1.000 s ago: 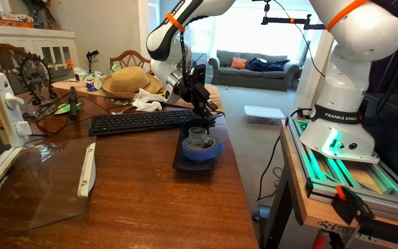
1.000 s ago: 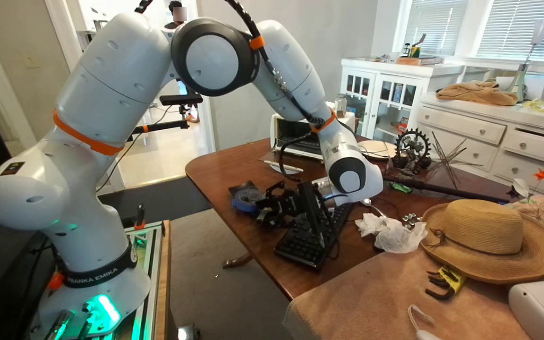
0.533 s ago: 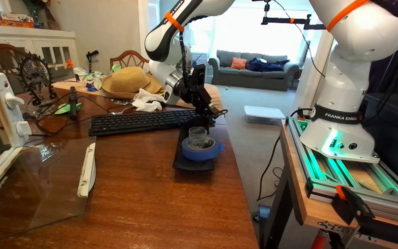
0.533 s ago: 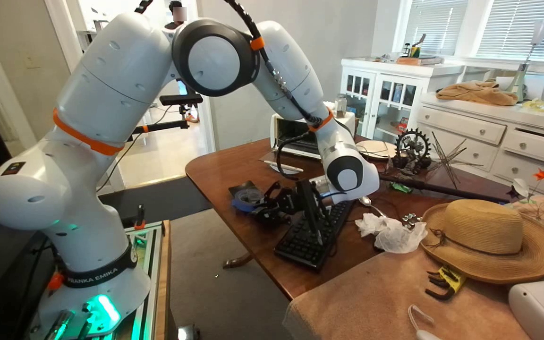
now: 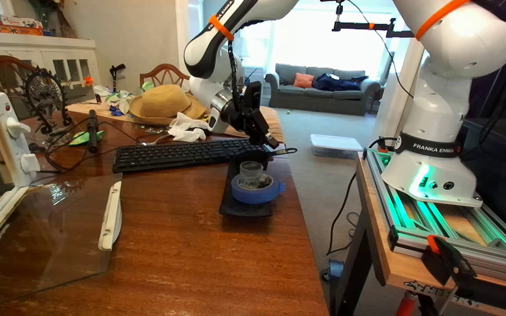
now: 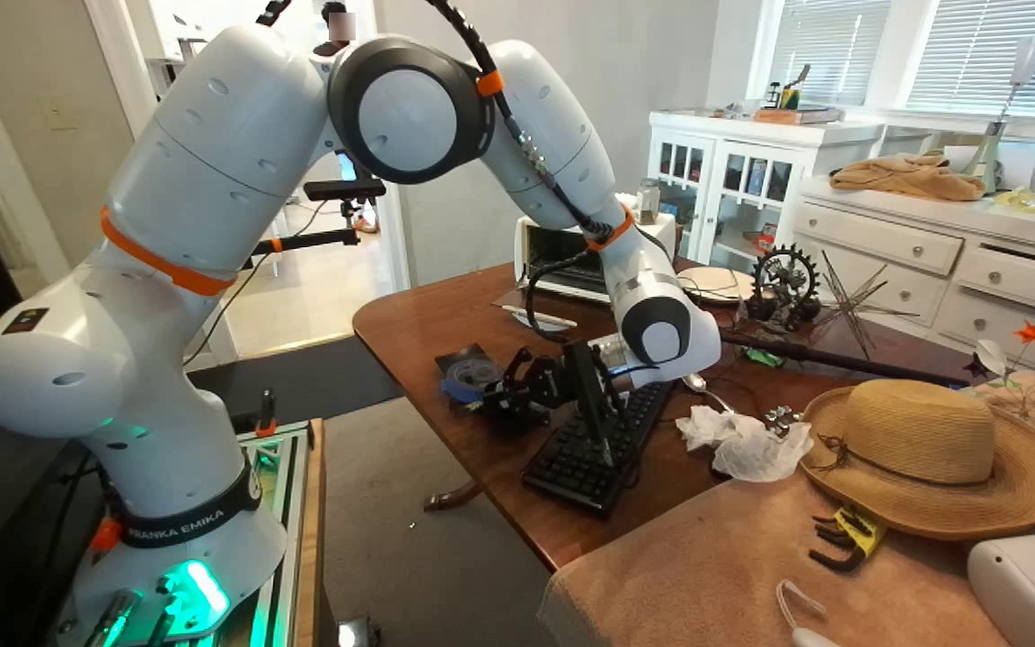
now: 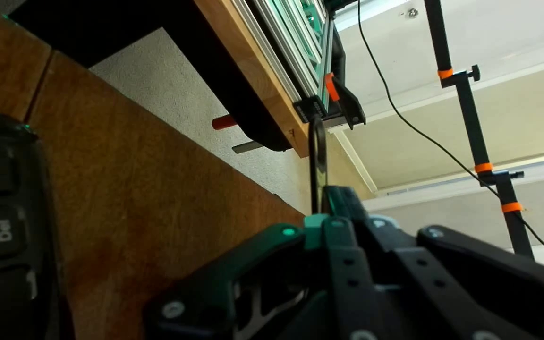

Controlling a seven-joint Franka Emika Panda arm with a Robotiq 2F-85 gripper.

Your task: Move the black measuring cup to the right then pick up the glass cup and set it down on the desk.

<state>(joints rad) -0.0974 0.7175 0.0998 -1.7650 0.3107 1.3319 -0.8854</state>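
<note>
In an exterior view the black measuring cup (image 5: pixel 253 156) sits at the far end of a black tray, partly hidden behind the glass. Its looped handle (image 5: pixel 287 151) points over the table edge. My gripper (image 7: pixel 342 193) is low above the cup with its fingertips together. Beside them in the wrist view runs the cup's handle (image 7: pixel 313 170); I see nothing between the pads, and whether they touch the handle is unclear. The clear glass cup (image 5: pixel 251 173) stands upright inside a blue tape roll (image 5: pixel 255 197). All this rests on the reddish-brown desk (image 5: pixel 182 245).
Under the tape roll lies the black tray (image 5: pixel 244 210), near the desk's edge. A keyboard (image 5: pixel 178 156) is behind it, beneath my wrist. Farther off are white tissue (image 6: pixel 742 440) and a straw hat (image 6: pixel 922 431). The toaster oven's glass door (image 5: pixel 59 228) hangs open over the desk.
My gripper has gone from open to shut while moving only slightly. The cup's handle has shifted, now reaching farther past the table edge in an exterior view. The glass cup and tape have stayed put.
</note>
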